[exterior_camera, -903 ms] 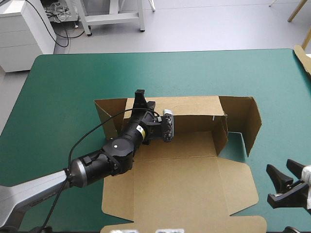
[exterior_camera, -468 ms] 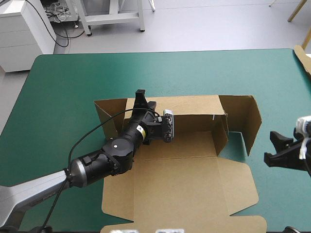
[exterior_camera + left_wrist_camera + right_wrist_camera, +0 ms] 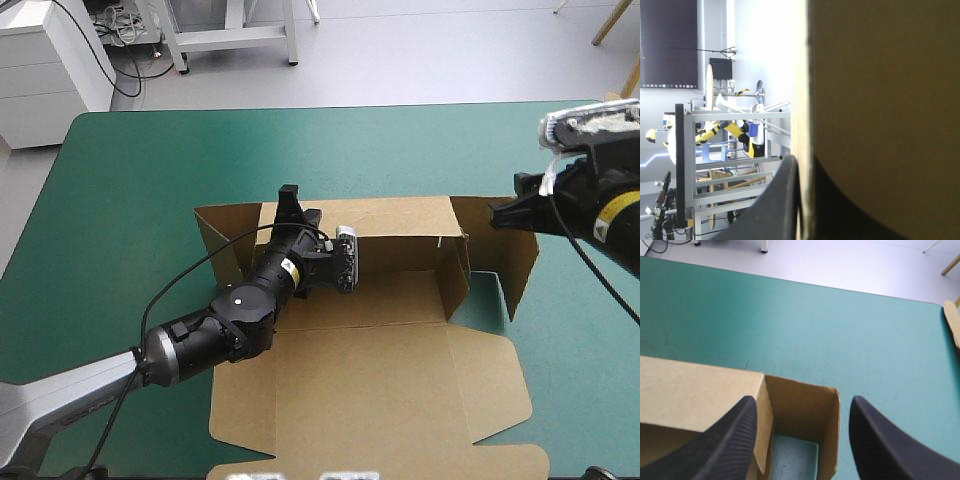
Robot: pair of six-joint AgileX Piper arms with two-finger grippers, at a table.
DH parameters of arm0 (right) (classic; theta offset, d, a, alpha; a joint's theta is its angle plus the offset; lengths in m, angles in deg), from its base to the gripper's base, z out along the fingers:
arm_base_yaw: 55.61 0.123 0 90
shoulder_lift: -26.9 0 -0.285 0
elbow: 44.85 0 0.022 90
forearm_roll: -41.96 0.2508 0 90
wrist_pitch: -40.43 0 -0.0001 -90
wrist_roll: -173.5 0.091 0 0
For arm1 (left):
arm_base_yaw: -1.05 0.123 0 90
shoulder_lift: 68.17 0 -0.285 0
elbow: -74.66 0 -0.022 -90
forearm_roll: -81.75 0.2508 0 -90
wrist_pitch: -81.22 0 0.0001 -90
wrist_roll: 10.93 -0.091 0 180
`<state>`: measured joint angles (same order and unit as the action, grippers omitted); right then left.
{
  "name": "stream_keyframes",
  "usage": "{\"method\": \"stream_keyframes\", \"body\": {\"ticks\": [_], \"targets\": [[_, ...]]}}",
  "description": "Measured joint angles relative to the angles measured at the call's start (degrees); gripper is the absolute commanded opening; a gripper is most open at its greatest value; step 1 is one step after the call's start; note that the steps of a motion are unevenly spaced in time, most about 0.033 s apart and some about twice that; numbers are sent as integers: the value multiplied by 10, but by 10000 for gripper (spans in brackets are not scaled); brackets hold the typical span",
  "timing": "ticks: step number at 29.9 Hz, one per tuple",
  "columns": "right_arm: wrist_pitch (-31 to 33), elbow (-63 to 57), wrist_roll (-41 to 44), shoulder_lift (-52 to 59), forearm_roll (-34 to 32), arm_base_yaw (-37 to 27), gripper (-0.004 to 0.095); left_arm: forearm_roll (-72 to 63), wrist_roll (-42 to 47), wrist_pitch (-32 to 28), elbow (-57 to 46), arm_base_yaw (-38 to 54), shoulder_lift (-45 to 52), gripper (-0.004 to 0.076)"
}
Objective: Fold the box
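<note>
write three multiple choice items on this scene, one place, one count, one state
1. Where does the left hand grip the box? A) its raised far wall B) the flat lid's near edge C) nowhere
2. How many hands are shut on the box? A) none B) one C) two
3. The right hand is: A) open B) shut on the box C) shut, empty

1 A: board stands between its fingers at that wall.
2 B: only the left hand clamps board.
3 A: its fingers stand wide apart above the end flap.
</note>
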<state>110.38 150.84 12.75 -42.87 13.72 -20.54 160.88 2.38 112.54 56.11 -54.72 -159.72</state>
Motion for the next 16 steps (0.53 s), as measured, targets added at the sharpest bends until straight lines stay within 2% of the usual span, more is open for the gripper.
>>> {"method": "stream_keyframes", "body": {"ticks": [4,8,10,16], "targets": [[0,55,-1,-52,-5,-16,514,0,0,0,0,0,0,-8],[0,110,-20,-104,18,-73,514,0,0,1,0,0,0,-8],[0,132,-44,-126,50,-106,512,0,0,1,0,0,0,-8],[0,180,-135,-216,199,-235,512,0,0,1,0,0,0,-8]]}}
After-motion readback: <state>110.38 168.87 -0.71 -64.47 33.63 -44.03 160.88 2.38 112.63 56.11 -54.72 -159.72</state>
